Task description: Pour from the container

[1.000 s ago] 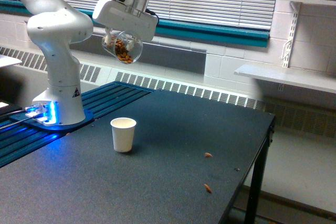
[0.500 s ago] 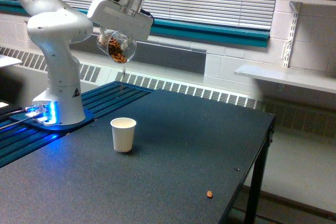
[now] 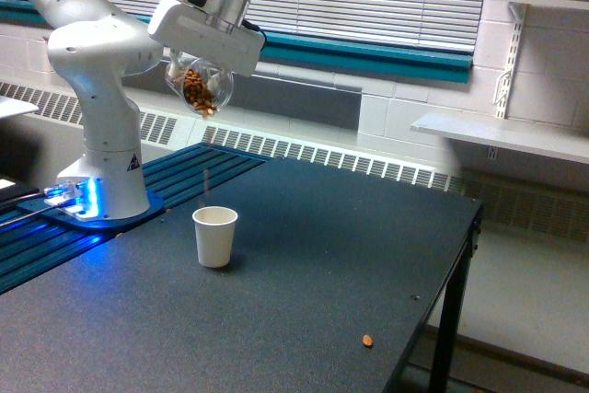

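The container (image 3: 199,88), a clear round jar holding brown nut-like pieces, hangs tilted with its mouth down, high above the table. My gripper (image 3: 195,69) is shut on it from above, under the white arm. A small white paper cup (image 3: 214,236) stands upright on the dark table, almost straight below the jar's mouth. A faint blurred streak (image 3: 206,181) shows between the jar and the cup, a piece falling.
The arm's white base (image 3: 101,181) with blue lights stands at the exterior view's left on a blue ribbed mat. One brown piece (image 3: 367,340) lies on the dark table (image 3: 304,255) near its front right edge (image 3: 433,301). A white shelf (image 3: 502,135) is at the right.
The jar and gripper have shifted toward the exterior view's left, ending over the cup. Two loose pieces on the table a second ago have become one near the edge. A piece now falls.
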Robot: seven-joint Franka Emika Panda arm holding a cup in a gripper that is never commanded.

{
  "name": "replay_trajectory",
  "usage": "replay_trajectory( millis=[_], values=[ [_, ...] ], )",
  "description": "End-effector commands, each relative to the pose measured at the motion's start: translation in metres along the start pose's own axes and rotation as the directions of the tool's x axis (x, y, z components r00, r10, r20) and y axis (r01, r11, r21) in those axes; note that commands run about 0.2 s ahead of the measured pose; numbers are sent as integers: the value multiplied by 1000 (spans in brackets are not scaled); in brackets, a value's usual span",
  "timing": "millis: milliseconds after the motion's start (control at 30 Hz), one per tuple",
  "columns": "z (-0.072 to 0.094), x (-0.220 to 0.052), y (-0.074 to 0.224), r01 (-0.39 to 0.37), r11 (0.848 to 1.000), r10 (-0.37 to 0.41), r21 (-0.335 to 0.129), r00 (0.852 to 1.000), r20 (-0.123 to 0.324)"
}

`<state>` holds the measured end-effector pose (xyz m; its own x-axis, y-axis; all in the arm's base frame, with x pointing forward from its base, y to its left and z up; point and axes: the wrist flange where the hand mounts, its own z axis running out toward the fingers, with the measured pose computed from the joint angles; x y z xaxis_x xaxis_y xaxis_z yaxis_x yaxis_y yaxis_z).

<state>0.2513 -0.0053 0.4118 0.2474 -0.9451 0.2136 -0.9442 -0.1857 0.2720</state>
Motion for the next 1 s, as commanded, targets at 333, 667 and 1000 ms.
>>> replay_trajectory(
  millis=[333, 667, 1000],
  values=[
    [-1, 3, -17, 4, 1000, -4, -24, 1000, 9],
    [-7, 3, -27, 14, 999, -14, -28, 1000, 2],
    [-9, -1, -29, 12, 999, -12, -35, 1000, -2]
  ],
)
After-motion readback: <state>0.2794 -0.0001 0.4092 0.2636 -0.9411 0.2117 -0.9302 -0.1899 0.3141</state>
